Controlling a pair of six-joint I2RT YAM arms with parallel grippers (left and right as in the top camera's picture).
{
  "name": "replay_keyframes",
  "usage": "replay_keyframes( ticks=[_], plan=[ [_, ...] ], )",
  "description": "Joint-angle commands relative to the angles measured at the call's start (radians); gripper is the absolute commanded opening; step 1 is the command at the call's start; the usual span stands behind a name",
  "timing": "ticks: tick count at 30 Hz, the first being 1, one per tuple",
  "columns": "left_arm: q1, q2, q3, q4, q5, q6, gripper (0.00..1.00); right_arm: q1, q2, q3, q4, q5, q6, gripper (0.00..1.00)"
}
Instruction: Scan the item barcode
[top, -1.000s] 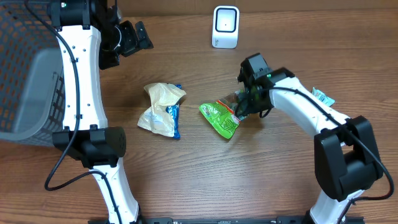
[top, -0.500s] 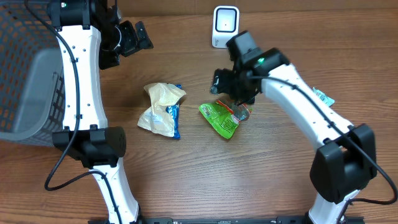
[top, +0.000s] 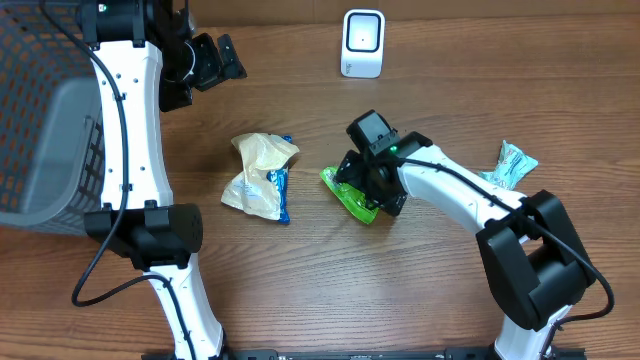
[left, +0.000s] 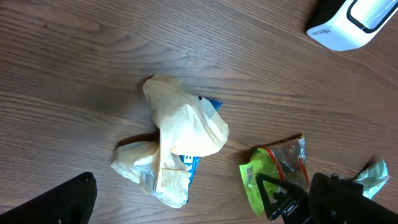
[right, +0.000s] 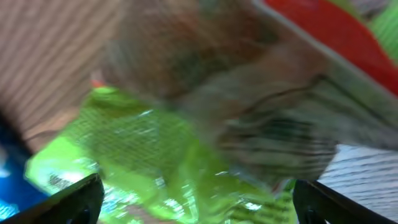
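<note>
Both wide open and empty: left gripper (top: 218, 62) near the basket (top: 40, 150), right gripper (top: 365, 185) straddling green packet (top: 352, 202) beside cream bag (top: 258, 175).

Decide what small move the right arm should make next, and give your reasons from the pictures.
Probably close the right gripper on the green packet. Its jaws stand open on either side of the packet, which lies flat on the table and fills the right wrist view. The scanner stands apart at the back, so the packet likely has to be gripped and lifted before its barcode can face it.
</note>
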Motion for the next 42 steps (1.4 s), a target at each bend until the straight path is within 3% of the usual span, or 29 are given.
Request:
replay_keyframes(
  ticks=[1, 13, 19, 25, 29, 33, 42],
  plan=[
    [-0.008, 0.005, 0.000, -0.002, 0.011, 0.016, 1.00, -0.010, 0.008, -0.026, 0.011, 0.018, 0.014, 0.87],
    [-0.008, 0.005, 0.000, -0.002, 0.011, 0.016, 1.00, -0.155, 0.009, -0.025, -0.087, -0.152, -0.492, 0.43],
    [-0.008, 0.005, 0.000, -0.002, 0.011, 0.016, 1.00, -0.220, 0.009, -0.025, -0.164, 0.130, -0.729, 0.50],
    [-0.008, 0.005, 0.000, -0.002, 0.011, 0.016, 1.00, -0.232, 0.008, -0.001, -0.154, 0.150, -0.871, 0.61],
    [-0.008, 0.005, 0.000, -0.002, 0.011, 0.016, 1.00, -0.232, 0.003, 0.110, -0.243, 0.141, -0.861, 0.63],
    [-0.008, 0.005, 0.000, -0.002, 0.011, 0.016, 1.00, -0.232, 0.000, 0.241, -0.362, 0.054, -0.699, 0.67],
    [-0.008, 0.005, 0.000, -0.002, 0.011, 0.016, 1.00, -0.283, 0.003, 0.154, -0.343, -0.122, -0.687, 0.67]
  ],
)
